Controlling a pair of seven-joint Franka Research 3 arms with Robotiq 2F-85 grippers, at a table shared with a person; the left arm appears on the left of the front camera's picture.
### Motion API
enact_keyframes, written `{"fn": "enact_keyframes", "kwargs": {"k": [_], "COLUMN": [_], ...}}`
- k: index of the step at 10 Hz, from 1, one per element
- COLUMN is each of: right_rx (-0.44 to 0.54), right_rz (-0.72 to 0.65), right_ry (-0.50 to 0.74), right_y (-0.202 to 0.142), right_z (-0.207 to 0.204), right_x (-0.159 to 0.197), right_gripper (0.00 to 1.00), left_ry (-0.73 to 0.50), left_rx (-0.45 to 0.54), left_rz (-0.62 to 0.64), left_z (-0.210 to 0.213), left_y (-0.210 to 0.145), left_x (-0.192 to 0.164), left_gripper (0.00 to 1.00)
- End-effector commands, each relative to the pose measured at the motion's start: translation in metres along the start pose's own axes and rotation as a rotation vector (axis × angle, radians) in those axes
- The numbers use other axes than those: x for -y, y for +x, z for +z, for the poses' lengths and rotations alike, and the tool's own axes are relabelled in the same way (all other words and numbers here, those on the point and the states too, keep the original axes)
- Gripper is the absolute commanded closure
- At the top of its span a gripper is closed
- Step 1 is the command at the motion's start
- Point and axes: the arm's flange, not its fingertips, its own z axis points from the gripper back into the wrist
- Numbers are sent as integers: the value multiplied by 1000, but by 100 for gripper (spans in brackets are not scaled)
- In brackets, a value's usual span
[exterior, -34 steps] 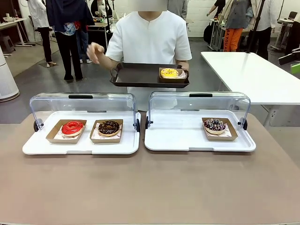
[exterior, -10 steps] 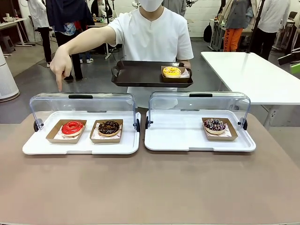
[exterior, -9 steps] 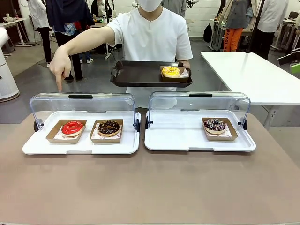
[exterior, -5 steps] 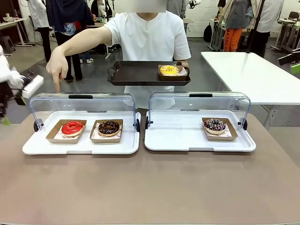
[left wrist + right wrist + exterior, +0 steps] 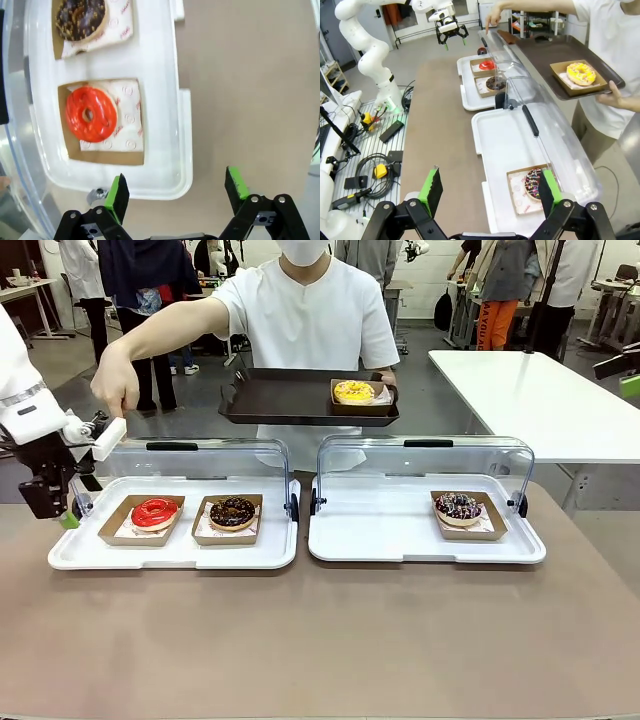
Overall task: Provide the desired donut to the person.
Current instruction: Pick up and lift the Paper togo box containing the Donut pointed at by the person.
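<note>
Two grippers, both spread wide: the left gripper (image 5: 177, 187) hangs fingers-down just off the left end of the left case (image 5: 170, 558), beside the red donut (image 5: 91, 114) in its card tray there. The right gripper (image 5: 489, 189) hovers high at the near right. The person (image 5: 320, 320) stretches one arm out, hand (image 5: 115, 390) pointing a finger down over that left end, and carries a dark tray (image 5: 280, 400) bearing a yellow donut (image 5: 354, 391).
</note>
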Motion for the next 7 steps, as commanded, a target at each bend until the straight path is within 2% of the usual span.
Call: {"fn": "enact_keyframes", "kwargs": {"k": [1,7], "right_rx": [11,11], "right_rz": [1,1], "right_ry": [-1,-1], "right_y": [-1,-1], "right_z": [-2,-2], "right_x": [0,0], "right_gripper": [0,0], "left_ry": [24,24], "left_rx": [-57,-57], "left_rz": [-26,-26], "left_z": [-1,-1], "left_y": [1,1], "left_x": [1,1], "left_gripper": [0,0]}}
